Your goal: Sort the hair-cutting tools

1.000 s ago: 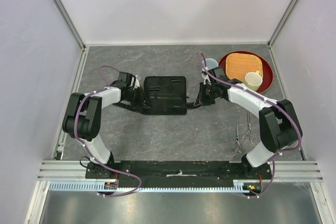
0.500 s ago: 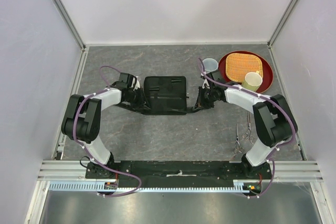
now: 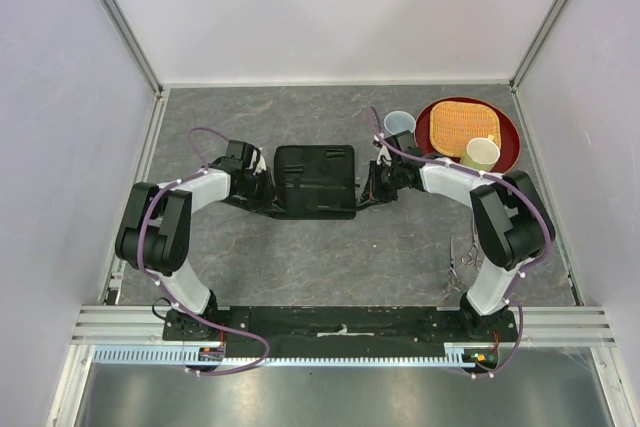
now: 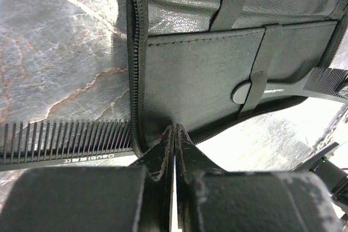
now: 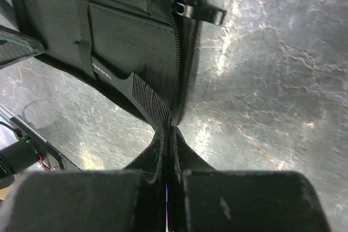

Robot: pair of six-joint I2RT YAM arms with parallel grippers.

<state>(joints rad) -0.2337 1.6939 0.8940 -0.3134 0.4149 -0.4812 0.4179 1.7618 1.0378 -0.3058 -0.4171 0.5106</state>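
The left gripper (image 4: 174, 134) is pressed fully closed at the zipper edge of the open black case (image 3: 315, 179); whether fabric is pinched cannot be told. Only its wrist camera shows the straight comb (image 4: 65, 145) lying on the table with one end hidden behind that edge, and the handled comb (image 4: 288, 89) tucked under a strap inside the case. The right gripper (image 5: 167, 137) is closed tight at the opposite zipper edge, beside that comb's teeth. Only the overhead view shows the scissors (image 3: 458, 269) lying by the right arm's base, a clear cup (image 3: 398, 122) and a red tray (image 3: 508, 127). The table (image 3: 330, 257) is grey marbled stone; the walls are plain white.
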